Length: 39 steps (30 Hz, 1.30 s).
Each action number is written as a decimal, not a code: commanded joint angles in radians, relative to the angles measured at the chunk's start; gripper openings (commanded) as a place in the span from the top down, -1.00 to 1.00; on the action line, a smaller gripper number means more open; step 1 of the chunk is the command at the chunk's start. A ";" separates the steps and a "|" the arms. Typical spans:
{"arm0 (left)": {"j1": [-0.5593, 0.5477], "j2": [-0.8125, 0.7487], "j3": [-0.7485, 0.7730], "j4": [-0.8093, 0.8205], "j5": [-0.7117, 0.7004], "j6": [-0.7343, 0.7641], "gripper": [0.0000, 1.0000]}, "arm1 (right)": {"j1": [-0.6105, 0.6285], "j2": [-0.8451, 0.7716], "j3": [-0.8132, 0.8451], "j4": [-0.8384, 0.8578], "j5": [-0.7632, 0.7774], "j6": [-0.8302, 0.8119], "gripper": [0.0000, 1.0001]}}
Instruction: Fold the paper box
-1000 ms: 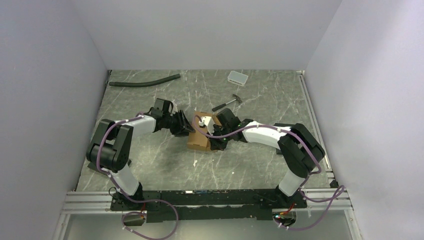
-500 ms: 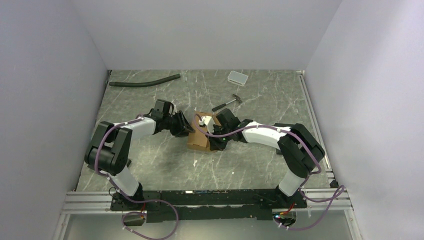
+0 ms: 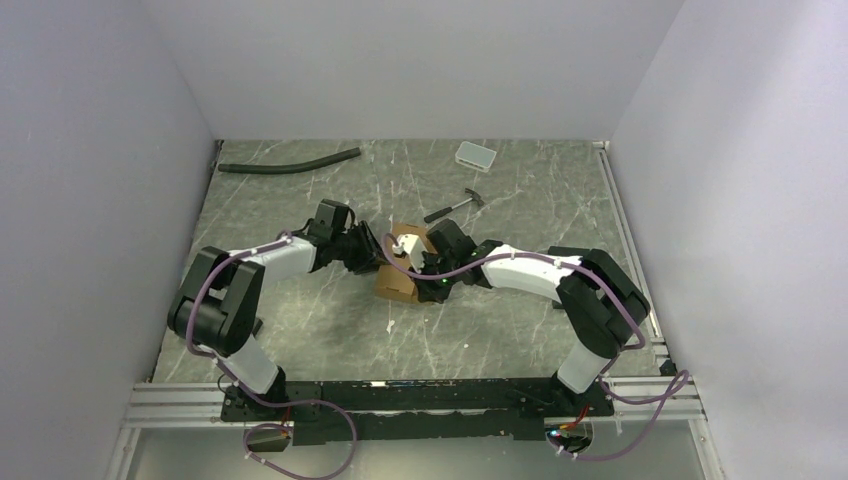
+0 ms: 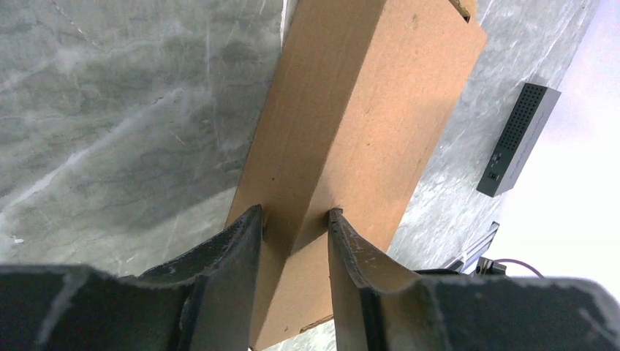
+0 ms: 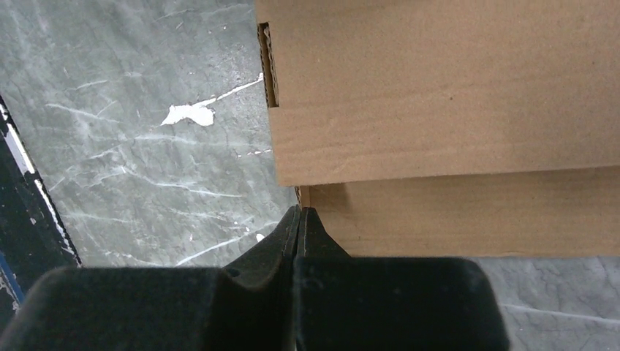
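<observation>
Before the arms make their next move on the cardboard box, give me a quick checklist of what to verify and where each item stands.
1. Left gripper on the paper box: ok, straddling one edge.
2. Left grip firm: cannot tell.
3. Right gripper holding the box: not ok, shut, tips only meeting a seam.
4. End flaps closed: cannot tell from these views.
5. Hammer clear of the box: ok, apart behind it.

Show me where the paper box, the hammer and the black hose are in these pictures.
paper box (image 3: 397,285): top view, its near brown side.
hammer (image 3: 447,209): top view, middle of its handle.
black hose (image 3: 287,166): top view, middle of its length.
</observation>
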 commanded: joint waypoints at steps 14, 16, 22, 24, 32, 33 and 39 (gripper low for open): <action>-0.084 0.008 -0.029 -0.043 -0.070 -0.054 0.15 | 0.023 0.018 0.165 -0.042 -0.004 -0.028 0.65; -0.082 0.006 -0.015 -0.061 -0.076 -0.028 0.13 | 0.002 -0.014 0.157 -0.077 -0.029 -0.065 0.32; -0.064 0.006 0.036 -0.099 -0.070 0.046 0.08 | -0.054 -0.117 0.145 -0.171 -0.155 -0.176 -0.12; -0.056 -0.001 0.060 -0.116 -0.071 0.075 0.06 | -0.081 -0.144 0.151 -0.196 -0.197 -0.201 -0.20; -0.013 -0.088 0.153 -0.175 -0.091 0.238 -0.17 | -0.343 -0.194 0.134 -0.140 -0.274 -0.218 -0.99; -0.006 -0.099 0.159 -0.171 -0.077 0.262 -0.24 | -0.384 -0.174 0.139 -0.137 -0.296 -0.222 -0.99; 0.043 -0.110 0.158 -0.093 0.107 0.342 -0.35 | -0.547 0.010 0.244 -0.148 -0.390 -0.157 -0.78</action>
